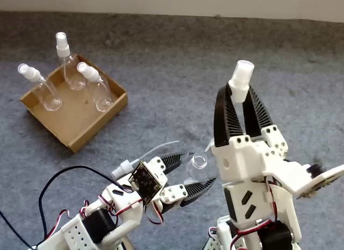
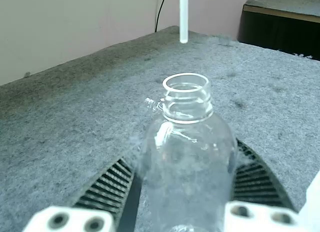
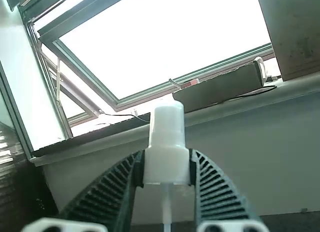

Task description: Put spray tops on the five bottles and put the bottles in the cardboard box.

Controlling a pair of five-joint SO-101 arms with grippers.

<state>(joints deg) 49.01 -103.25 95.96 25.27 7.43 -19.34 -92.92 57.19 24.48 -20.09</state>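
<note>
1. While the left gripper [image 1: 198, 169] pinches an uncapped bottle [image 2: 187, 142] low over the bench [image 1: 172, 72], the bottle's neck is open.
2. Right gripper [image 1: 239, 94] points upward, clamped on a spray top [image 1: 240, 75].
3. Three capped bottles [image 1: 95, 86] lean inside the cardboard box [image 1: 99, 121], well apart from both arms.
4. Another spray top [image 1: 126, 166] lies on the bench beside the left arm.

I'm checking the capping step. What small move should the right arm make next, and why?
Probably shift the right gripper so the thin dip tube of the white plastic spray top hangs over the open neck of the clear plastic bottle held in the left gripper; the tube's tip sits above and off that mouth, not inside it.
</note>
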